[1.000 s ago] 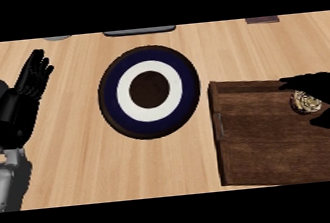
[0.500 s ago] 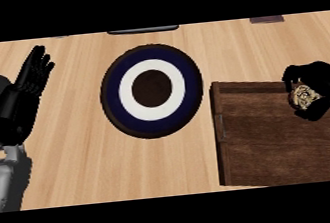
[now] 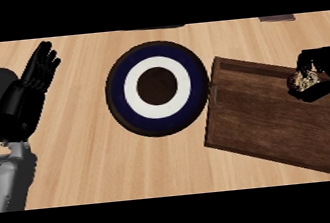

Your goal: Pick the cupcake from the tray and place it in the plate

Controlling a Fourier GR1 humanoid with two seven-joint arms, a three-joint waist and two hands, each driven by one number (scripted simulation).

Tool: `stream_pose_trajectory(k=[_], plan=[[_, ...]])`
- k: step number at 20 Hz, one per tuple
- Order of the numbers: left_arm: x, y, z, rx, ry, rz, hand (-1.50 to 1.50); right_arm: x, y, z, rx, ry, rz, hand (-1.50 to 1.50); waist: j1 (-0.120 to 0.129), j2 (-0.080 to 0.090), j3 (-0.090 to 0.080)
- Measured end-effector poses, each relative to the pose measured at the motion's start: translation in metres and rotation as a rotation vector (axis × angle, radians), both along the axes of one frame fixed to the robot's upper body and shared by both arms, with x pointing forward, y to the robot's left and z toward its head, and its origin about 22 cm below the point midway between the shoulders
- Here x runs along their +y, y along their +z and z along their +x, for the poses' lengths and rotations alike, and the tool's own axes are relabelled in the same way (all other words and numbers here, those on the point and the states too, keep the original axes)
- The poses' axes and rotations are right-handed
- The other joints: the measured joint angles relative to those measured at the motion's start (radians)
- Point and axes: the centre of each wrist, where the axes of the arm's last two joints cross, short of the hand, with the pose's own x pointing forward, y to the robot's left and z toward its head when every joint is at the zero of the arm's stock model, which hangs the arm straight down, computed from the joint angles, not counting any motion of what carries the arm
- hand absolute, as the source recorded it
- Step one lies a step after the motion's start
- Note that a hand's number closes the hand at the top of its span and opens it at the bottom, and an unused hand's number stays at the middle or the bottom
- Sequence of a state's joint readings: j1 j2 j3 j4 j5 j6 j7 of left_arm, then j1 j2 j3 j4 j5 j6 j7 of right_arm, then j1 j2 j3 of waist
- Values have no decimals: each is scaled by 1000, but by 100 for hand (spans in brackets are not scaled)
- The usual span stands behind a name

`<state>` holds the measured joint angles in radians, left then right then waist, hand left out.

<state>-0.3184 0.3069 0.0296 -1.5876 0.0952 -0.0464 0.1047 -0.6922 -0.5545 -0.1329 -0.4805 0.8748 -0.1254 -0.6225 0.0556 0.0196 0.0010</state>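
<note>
Curling round the cupcake [image 3: 303, 80], the right hand [image 3: 329, 70] is seen at the right edge of the head view, above the far right part of the tray [image 3: 265, 119]. The fingers are bent over the cupcake from above and from the right side, so only its dark red left side and pale, speckled top are shown between them. It cannot be told whether the cupcake is touching the floor of the tray or is lifted a little from it. The tray is a dark brown wooden one with a low raised rim, and it is lying turned at an angle on the bench [image 3: 121, 168]. Its left edge is placed just beside the plate [image 3: 158, 87], and near the upper corner the two seem to be almost touching.

The plate is a round one with a dark blue outer ring, a white ring inside it and a dark brown centre. Nothing is lying on it. It is placed between the tray and the left hand [image 3: 36, 71].

The left hand is held open near the left edge, with the fingers straight and pointing up, well apart from the plate. Nothing is held in it. The bench is of light wood.
</note>
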Motion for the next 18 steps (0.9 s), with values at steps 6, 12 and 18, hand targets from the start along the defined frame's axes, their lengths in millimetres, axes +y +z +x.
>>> stream_pose_trajectory(k=[6,12,18], plan=[[7,-2,-1,12,27,4,0,13,19,19,-126,176,230,150,-22,-9,1],[10,-6,-8,23,44,10,0,43,39,39,-146,350,455,150,-43,-20,0],[15,-12,-11,29,58,6,0,98,59,54,-140,465,519,150,-56,-24,-2]])
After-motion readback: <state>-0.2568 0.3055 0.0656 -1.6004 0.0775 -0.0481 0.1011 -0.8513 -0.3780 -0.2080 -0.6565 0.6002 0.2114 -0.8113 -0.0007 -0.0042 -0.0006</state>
